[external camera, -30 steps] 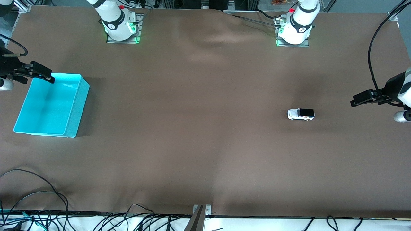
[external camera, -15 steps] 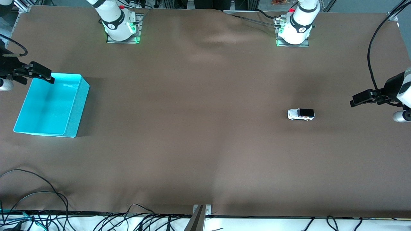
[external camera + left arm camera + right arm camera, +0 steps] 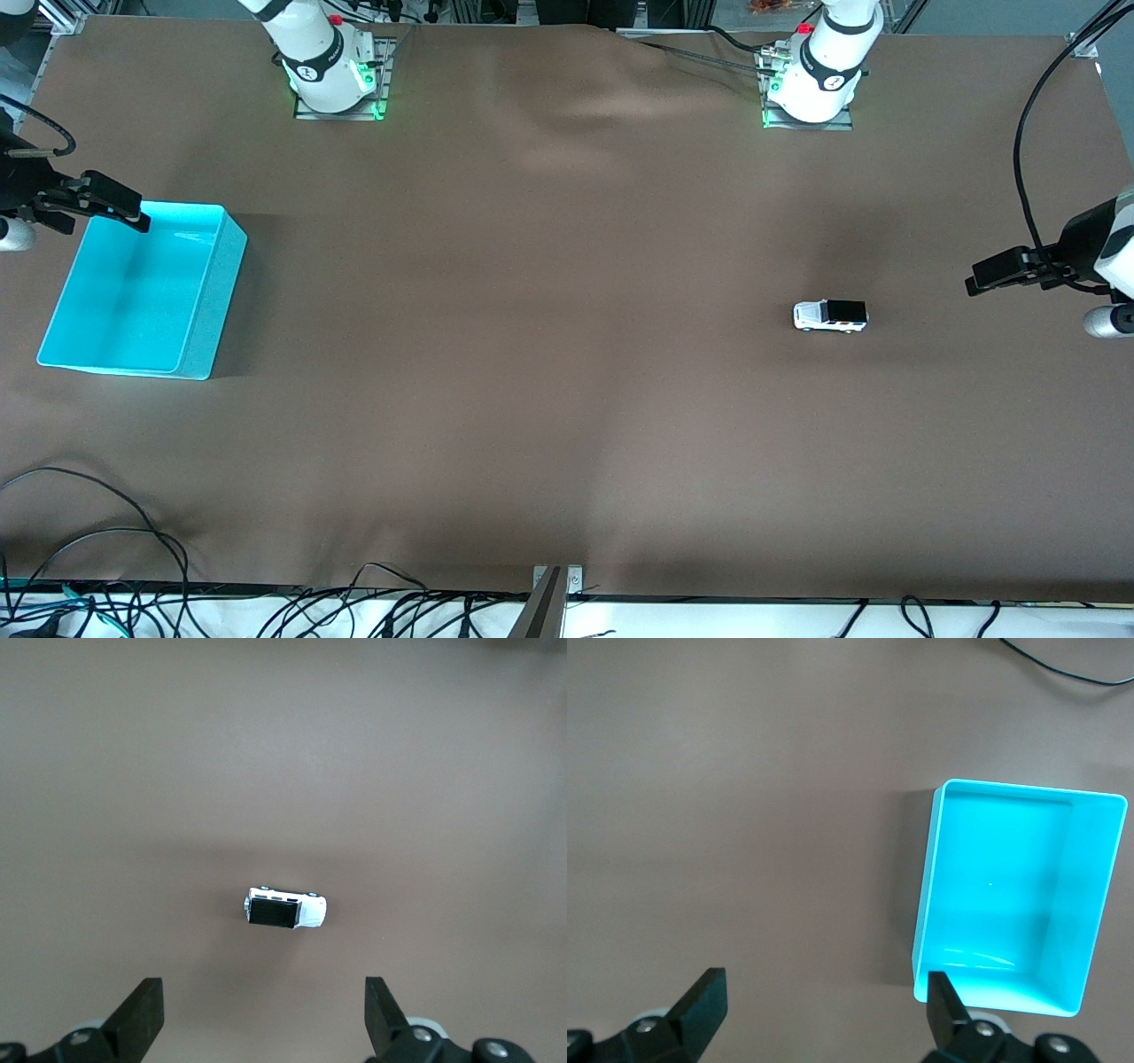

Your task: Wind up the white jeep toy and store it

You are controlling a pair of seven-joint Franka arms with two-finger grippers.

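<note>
The white jeep toy [image 3: 829, 315] [image 3: 285, 909], small and boxy with a black roof, rests on its wheels on the brown table toward the left arm's end. My left gripper [image 3: 992, 274] [image 3: 263, 1017] hangs open in the air at that end of the table, apart from the jeep, nothing between its fingers. The cyan bin [image 3: 71, 353] [image 3: 1099, 930] is empty and sits at the right arm's end. My right gripper [image 3: 115, 202] [image 3: 824, 1010] hovers open over the bin's corner, holding nothing.
A brown cloth [image 3: 549, 354] covers the whole table, with a wrinkle near the bases. Loose black cables [image 3: 106, 532] trail over the table's front edge at the right arm's end. A black cable [image 3: 1028, 142] hangs by the left arm.
</note>
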